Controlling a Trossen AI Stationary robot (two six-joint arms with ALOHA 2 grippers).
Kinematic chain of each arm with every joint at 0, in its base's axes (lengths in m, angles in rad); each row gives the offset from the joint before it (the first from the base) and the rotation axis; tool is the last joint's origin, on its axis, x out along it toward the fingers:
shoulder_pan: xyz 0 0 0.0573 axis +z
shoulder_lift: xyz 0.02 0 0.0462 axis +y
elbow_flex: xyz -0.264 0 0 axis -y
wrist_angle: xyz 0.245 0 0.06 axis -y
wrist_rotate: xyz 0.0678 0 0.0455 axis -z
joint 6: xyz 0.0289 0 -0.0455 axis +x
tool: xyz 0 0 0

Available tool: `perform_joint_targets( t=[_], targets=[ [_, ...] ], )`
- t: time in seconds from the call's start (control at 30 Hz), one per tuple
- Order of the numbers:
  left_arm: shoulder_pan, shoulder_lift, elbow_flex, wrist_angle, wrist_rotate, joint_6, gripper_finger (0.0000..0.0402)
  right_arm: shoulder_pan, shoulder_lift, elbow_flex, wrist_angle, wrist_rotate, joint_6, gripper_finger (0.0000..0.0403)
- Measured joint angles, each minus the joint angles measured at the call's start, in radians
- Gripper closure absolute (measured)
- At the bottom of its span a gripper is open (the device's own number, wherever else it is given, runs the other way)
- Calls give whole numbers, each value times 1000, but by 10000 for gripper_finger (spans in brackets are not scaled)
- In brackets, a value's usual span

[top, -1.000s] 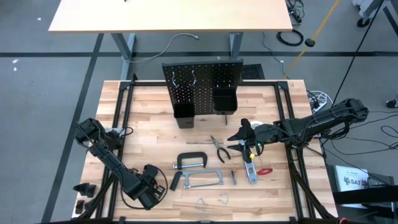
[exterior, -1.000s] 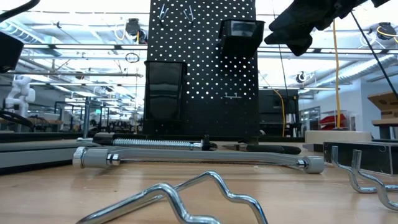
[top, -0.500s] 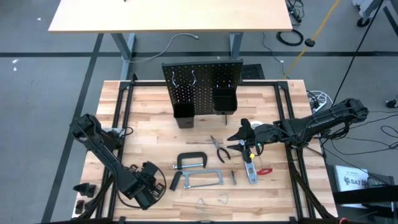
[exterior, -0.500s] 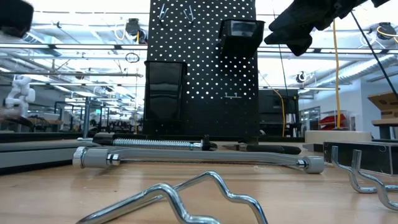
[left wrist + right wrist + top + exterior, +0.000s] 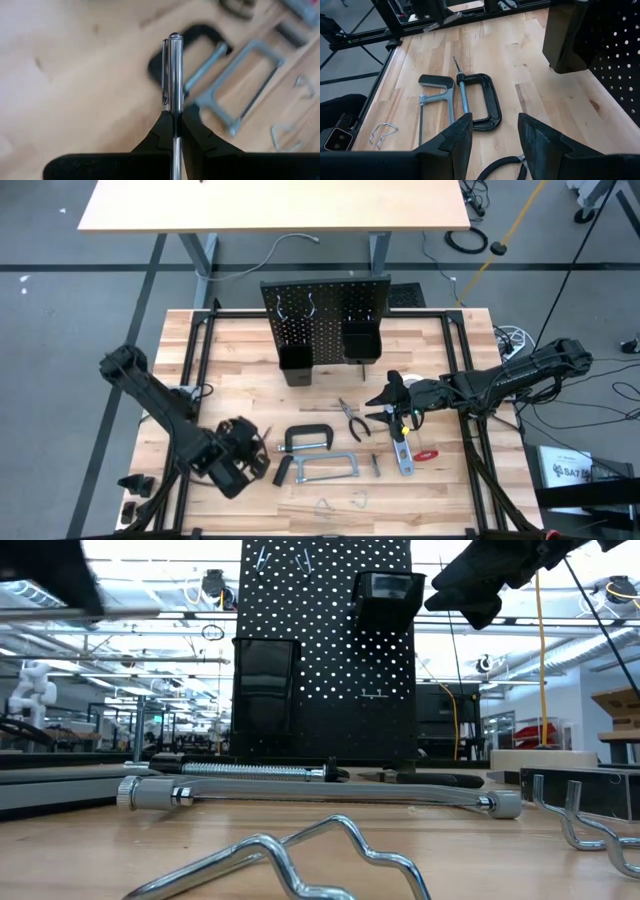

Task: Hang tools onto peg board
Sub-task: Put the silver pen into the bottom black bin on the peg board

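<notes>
Your left gripper (image 5: 174, 131) has its jaws closed on a slim silver pen (image 5: 173, 75), which stands straight out from between the fingers (image 5: 156, 135) above the bare wood. Ahead of those jaws, down on the table (image 5: 240, 350), lie the black C-clamp (image 5: 200, 50) and the grey hacksaw (image 5: 245, 80), both blurred, with bent wire hooks (image 5: 287, 137) just past the saw. From above, you see this gripper (image 5: 240, 460) near the table's front left, with the C-clamp (image 5: 310, 439) and hacksaw (image 5: 325, 468) just to the side of its jaws. The peg board (image 5: 325, 315) stands upright at the table's far edge, well apart from both grippers, carrying two black bins (image 5: 360, 340) and hooks near its top. Your right gripper (image 5: 390, 402) hovers right of centre with its jaws open and holding nothing; the pliers (image 5: 352, 418) lie just beside them and a red-handled tool (image 5: 425, 453) lies nearby. Through the right wrist camera, the open fingers (image 5: 462, 137) frame the C-clamp (image 5: 480, 97) and hacksaw (image 5: 432, 102) beyond.
</notes>
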Motion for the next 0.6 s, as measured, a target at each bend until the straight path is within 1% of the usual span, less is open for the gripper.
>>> perform_joint_targets(
  t=[0.17,0.3,0.5,0.6],
  targets=[
    [55,-76,0,11,-203,156,389,0,0,0,0,1,-8,250],
    [94,-127,0,26,-393,313,389,0,0,0,1,1,-8,250],
    [170,-171,0,128,-700,604,389,0,1,0,1,4,-23,250],
    [206,-170,0,200,-844,730,389,0,10,0,1,45,-36,250]
  ],
)
